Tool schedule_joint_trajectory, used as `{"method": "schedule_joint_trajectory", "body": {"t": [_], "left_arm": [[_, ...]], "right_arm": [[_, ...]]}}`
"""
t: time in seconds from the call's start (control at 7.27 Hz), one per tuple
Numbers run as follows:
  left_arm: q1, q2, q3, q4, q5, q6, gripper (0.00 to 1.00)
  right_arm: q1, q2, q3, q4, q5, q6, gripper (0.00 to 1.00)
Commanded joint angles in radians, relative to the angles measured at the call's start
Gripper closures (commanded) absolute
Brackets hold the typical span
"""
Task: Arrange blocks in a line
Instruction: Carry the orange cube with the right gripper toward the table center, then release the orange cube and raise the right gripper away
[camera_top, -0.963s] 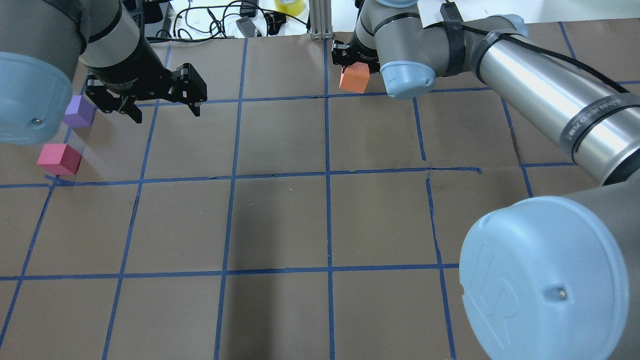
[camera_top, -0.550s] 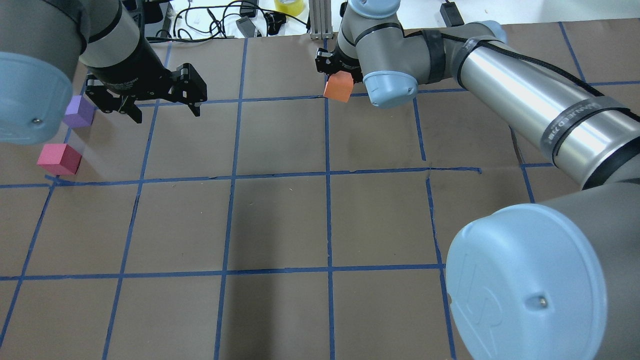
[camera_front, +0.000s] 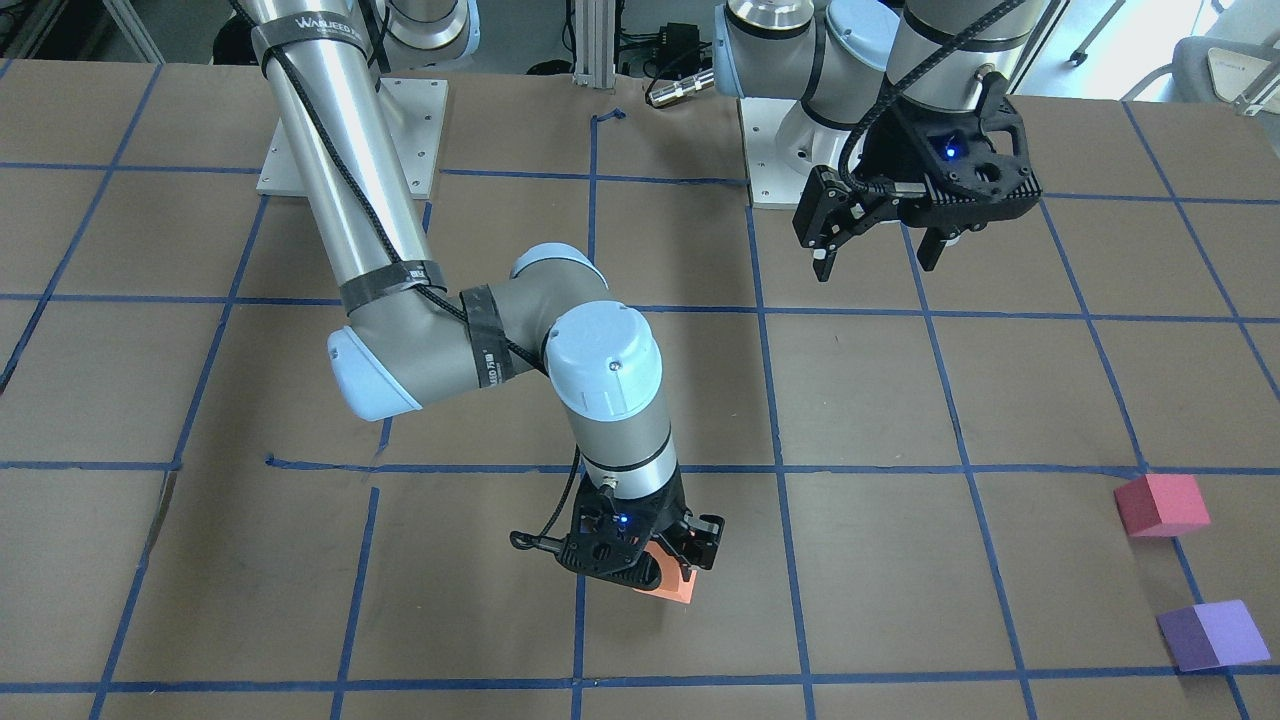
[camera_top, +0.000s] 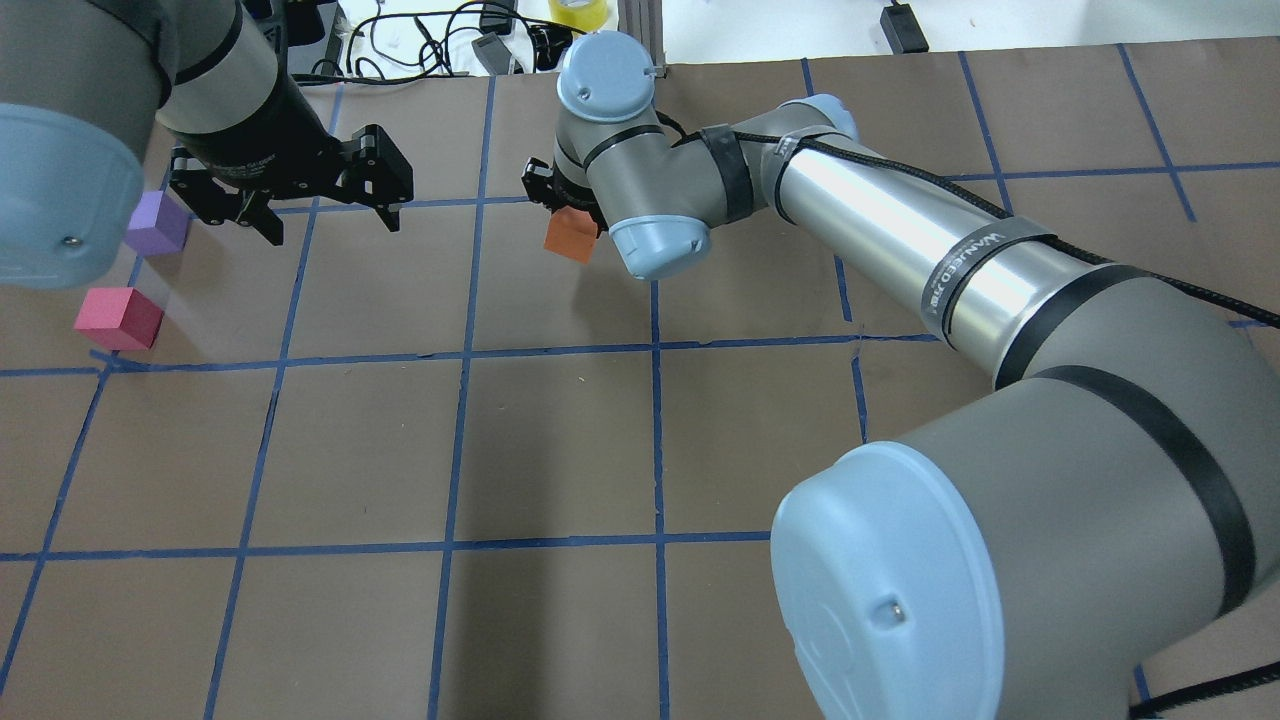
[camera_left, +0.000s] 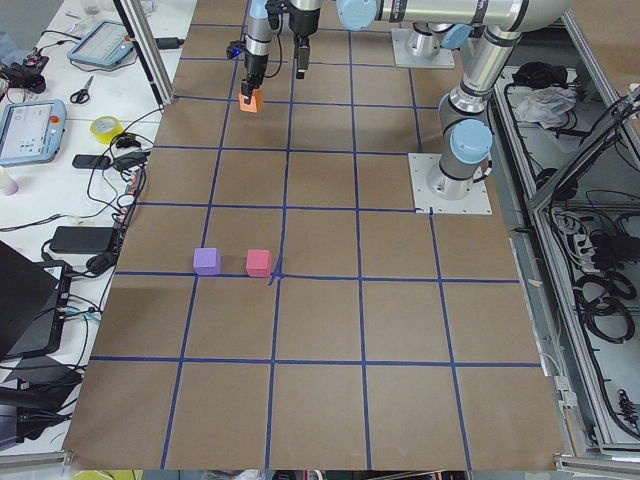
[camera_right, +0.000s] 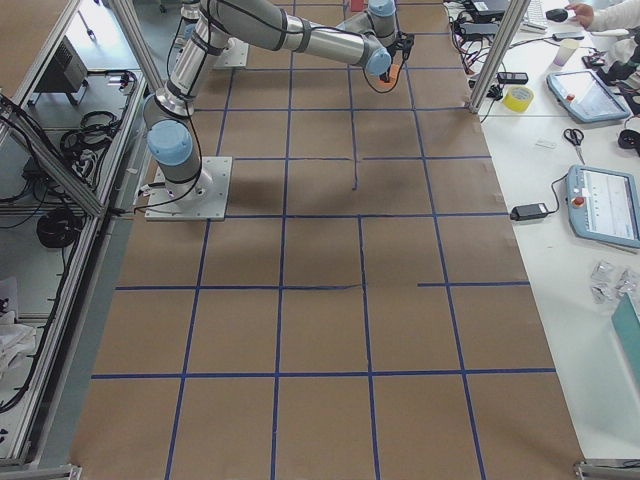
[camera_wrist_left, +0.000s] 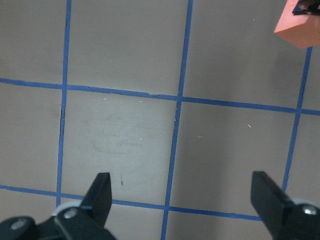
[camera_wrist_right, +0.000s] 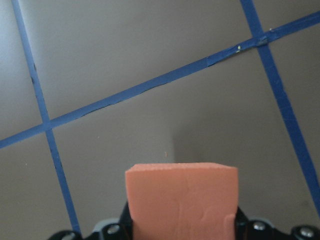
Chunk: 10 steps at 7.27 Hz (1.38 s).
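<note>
Right gripper (camera_front: 668, 572) clamps the orange block (camera_front: 676, 590) above the table; left gripper (camera_front: 875, 262) hangs open and empty. Next, I'd say: set it down out at twelve o'clock, well away from the purple block (camera_top: 158, 223) and the pinkish-red block (camera_top: 118, 318).

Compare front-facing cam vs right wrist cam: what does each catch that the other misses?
Front-facing only: the pinkish-red block and purple block, lying apart on the robot's left side of the table, and the left gripper, open and empty above it.
Right wrist only: a close-up of the orange block, its front face matte and lightly creased.
Both: the orange block clamped in the right gripper, and the blue tape grid on the brown table.
</note>
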Motion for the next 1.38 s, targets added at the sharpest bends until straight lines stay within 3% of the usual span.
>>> {"method": "schedule_joint_trajectory", "body": {"t": [0.0,0.14,0.69,0.96,1.24], "left_arm": [[0.002,0.0,0.001,0.019,0.0,0.0,0.0],[0.005,0.0,0.001,0.019,-0.005,-0.001,0.0],[0.006,-0.011,0.002,0.019,-0.009,0.002,0.0],[0.006,-0.053,0.001,0.055,-0.008,0.002,0.0],[0.008,-0.154,0.016,0.155,-0.051,-0.17,0.0]], "right_arm": [[0.022,0.024,0.004,-0.037,-0.01,-0.002,0.24],[0.022,0.023,0.006,-0.046,-0.01,0.0,0.0],[-0.006,-0.072,0.012,-0.016,-0.001,0.001,0.0],[-0.073,-0.189,0.018,0.137,-0.01,-0.076,0.0],[-0.189,-0.304,0.033,0.297,-0.001,-0.312,0.0]]}}
